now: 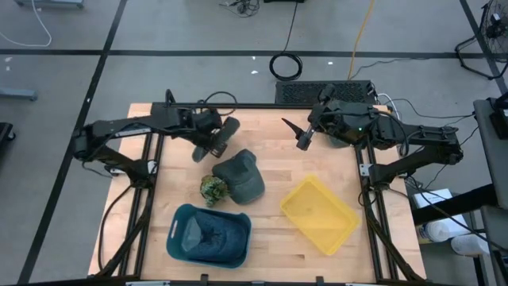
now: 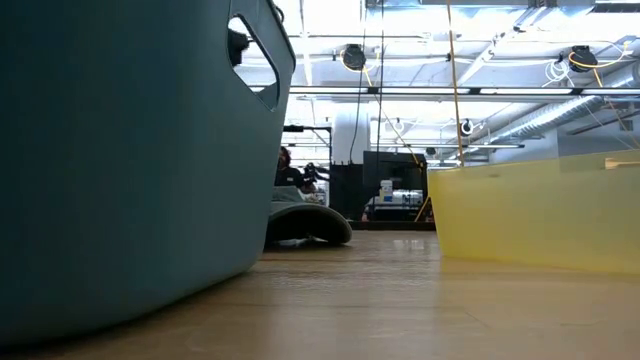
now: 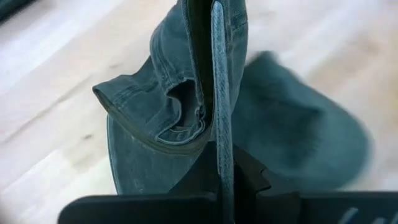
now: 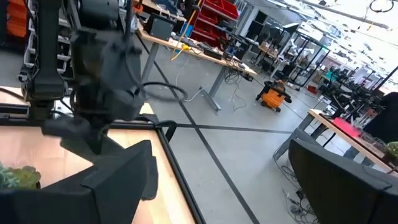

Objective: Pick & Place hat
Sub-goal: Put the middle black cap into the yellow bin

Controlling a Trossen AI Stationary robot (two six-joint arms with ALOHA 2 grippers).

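Grey-green denim cap (image 1: 240, 175) hangs above mid-table, its edge pinched in the left gripper (image 1: 215, 148); the right gripper (image 1: 300, 135) hovers far right, fingers spread wide.

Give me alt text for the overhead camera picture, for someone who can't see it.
Seen from above, the left gripper is at a dark hat mid-table, beside a small green plant. A teal basket and a yellow bin sit on the near side, and the right gripper waits open near the far edge.

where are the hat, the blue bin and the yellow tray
hat (image 1: 242, 176), high view, on its crown
blue bin (image 1: 182, 242), high view, on its near wall
yellow tray (image 1: 333, 230), high view, on its floor
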